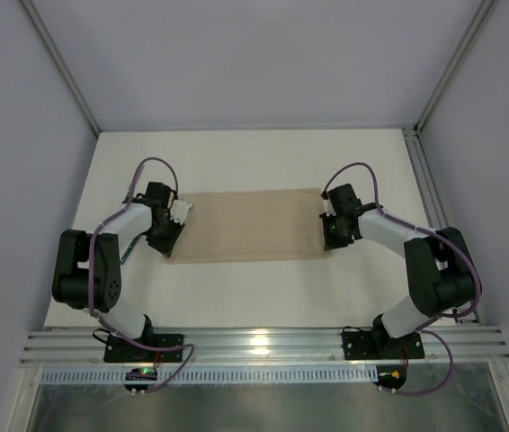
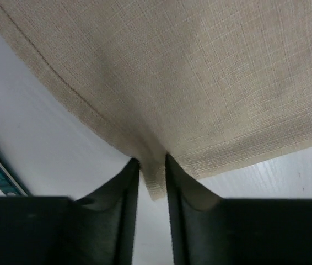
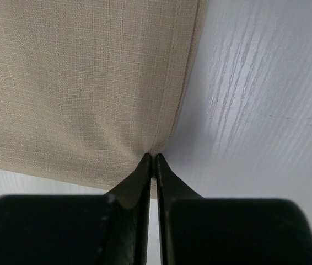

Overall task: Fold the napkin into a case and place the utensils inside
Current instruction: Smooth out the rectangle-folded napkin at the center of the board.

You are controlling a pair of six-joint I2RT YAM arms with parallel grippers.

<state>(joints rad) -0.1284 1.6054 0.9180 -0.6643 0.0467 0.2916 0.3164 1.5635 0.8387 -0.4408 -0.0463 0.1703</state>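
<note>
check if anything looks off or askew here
Nothing much. The napkin lies flat and whole on the table. The one wrinkle is at its near-left corner, where the cloth bunches in the left gripper. The right gripper pinches the near-right corner cleanly.

Top view: bright, even, diffuse light with no hard shadows. There is faint soft shade beside both arms on the matte white tabletop (image 1: 236, 288). Two small glare patches sit on the ribbed aluminium rail (image 1: 259, 338) at the near edge.

Left wrist view: the plain beige woven napkin (image 2: 200, 83) is sharp and its weave is readable. It is greyer in shade where it puckers at the left gripper (image 2: 152, 165). The black fingers (image 2: 117, 221) are underexposed and soft-edged.

Right wrist view: streaky sheen on the tabletop at right. The right gripper (image 3: 151, 157) is equally dark and blurred.
</note>
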